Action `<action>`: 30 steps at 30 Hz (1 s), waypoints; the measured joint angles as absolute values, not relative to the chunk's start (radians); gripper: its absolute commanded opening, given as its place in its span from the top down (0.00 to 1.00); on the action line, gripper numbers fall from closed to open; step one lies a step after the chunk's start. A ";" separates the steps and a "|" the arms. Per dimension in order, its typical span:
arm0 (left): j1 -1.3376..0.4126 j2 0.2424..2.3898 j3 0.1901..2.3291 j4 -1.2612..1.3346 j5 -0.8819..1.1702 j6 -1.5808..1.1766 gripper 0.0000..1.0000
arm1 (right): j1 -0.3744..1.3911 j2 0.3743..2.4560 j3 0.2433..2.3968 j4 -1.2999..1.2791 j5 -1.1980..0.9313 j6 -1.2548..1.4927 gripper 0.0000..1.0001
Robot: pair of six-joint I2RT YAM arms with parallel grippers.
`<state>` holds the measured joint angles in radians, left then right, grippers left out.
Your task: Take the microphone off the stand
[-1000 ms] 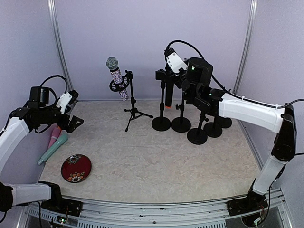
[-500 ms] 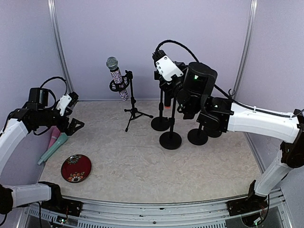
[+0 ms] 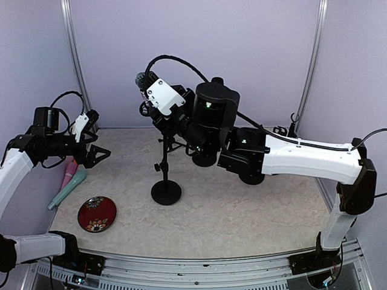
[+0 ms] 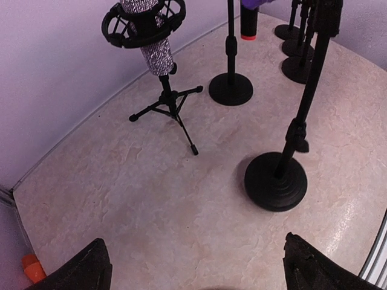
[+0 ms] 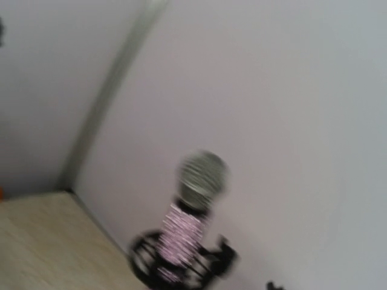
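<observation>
Keeping the round-base stand [image 3: 166,192] upright, w/ base clear of the tripod stand [image 4: 169,103] legs, is advised. Right gripper [image 3: 169,121] is part-closed on its pole top; left gripper [image 3: 98,154] is held wide open, empty. Glitter mic [image 4: 156,57] is seated in that tripod's shock mount [image 4: 115,18], by back wall

Pretty sure we're looking at a robotics lab test cell here. We've got plain lavender walls [image 3: 193,48] framed by aluminium posts [image 3: 71,60], a marble-look tabletop [image 3: 242,205] with a metal rail [image 3: 199,261] along the near edge, and two white robot arms mounted there: left arm [image 3: 11,175], right arm [image 3: 302,156].
</observation>
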<state>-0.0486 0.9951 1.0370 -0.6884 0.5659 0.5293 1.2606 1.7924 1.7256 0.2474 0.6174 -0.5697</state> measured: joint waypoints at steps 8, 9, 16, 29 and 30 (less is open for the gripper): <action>-0.105 1.008 1.060 -0.573 0.717 0.441 0.13 | 1.268 1.906 1.806 0.252 0.453 -0.553 1.00; -0.123 1.008 1.057 -0.553 0.730 0.427 0.14 | 1.268 1.916 1.807 0.265 0.435 -0.556 1.00; -0.185 1.082 1.052 -0.455 0.823 0.338 0.25 | 1.275 1.925 1.810 0.283 0.378 -0.572 1.00; -0.287 1.149 1.033 -0.394 0.862 0.258 0.53 | 1.337 1.990 1.805 0.427 0.408 -0.654 1.00; -0.288 1.152 1.032 -0.391 0.861 0.258 0.57 | 1.340 1.993 1.805 0.435 0.410 -0.656 1.00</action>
